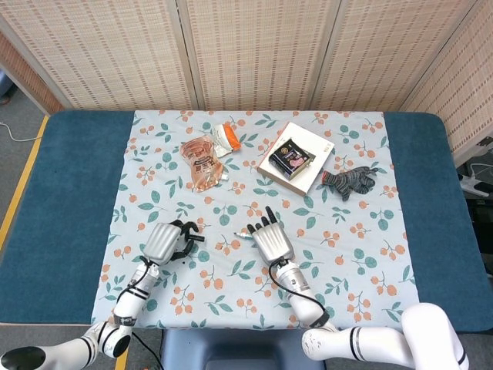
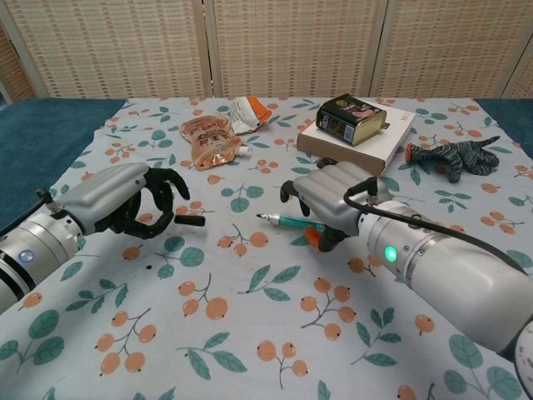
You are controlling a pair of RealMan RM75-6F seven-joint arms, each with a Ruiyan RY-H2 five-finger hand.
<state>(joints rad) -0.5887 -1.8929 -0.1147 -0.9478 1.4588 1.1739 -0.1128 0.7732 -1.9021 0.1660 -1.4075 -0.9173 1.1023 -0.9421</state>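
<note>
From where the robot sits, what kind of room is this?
Probably a staged test corner indoors, not a home. Woven folding screens wall off a blue-padded table under a leaf-and-berry cloth, with odd items scattered: a snack pouch, a striped glove, a small tin on a flat box.

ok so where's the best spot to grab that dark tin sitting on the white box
Probably take the dark tin across its two long side walls, coming down from above. It lies flat on the white box, turned at an angle to the box's edges. Its sides look free and nothing stands over it.
</note>
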